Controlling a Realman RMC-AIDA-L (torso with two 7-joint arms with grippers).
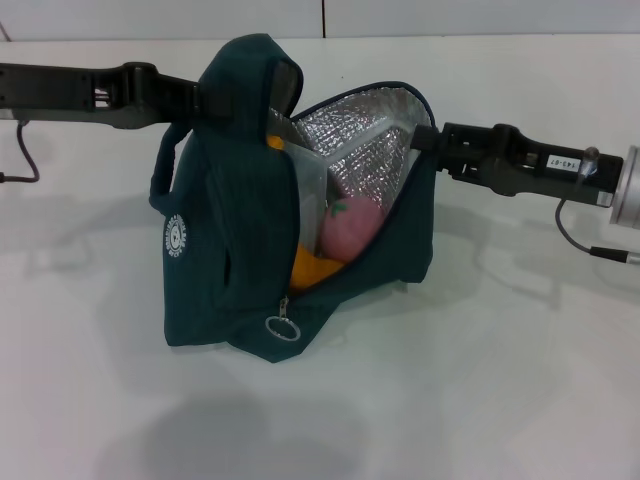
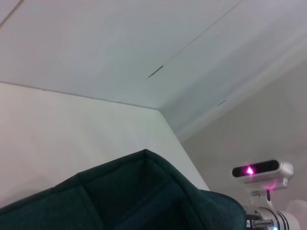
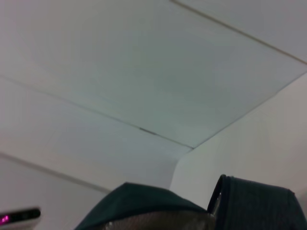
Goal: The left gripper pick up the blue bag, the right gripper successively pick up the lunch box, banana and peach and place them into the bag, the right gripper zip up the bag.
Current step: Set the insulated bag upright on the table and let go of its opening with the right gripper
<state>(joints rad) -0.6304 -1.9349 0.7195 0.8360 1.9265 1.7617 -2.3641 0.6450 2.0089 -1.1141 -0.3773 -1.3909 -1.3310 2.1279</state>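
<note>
The blue bag [image 1: 230,230] stands on the white table, its mouth open and showing silver lining [image 1: 365,140]. Inside I see the pink peach [image 1: 350,225], the clear lunch box [image 1: 305,195] and a yellow-orange piece of the banana [image 1: 312,268]. My left gripper [image 1: 212,100] reaches in from the left and holds the bag's top up; its tips are buried in the fabric. My right gripper [image 1: 425,140] is at the right rim of the opening. A metal zip pull ring [image 1: 283,327] hangs low at the bag's front. The bag's fabric also shows in the left wrist view [image 2: 134,196] and the right wrist view [image 3: 254,201].
The white table [image 1: 500,380] spreads around the bag. A black cable [image 1: 575,235] hangs from the right arm, and another [image 1: 25,160] from the left arm. The left wrist view shows the right arm's wrist camera with a pink light [image 2: 254,169].
</note>
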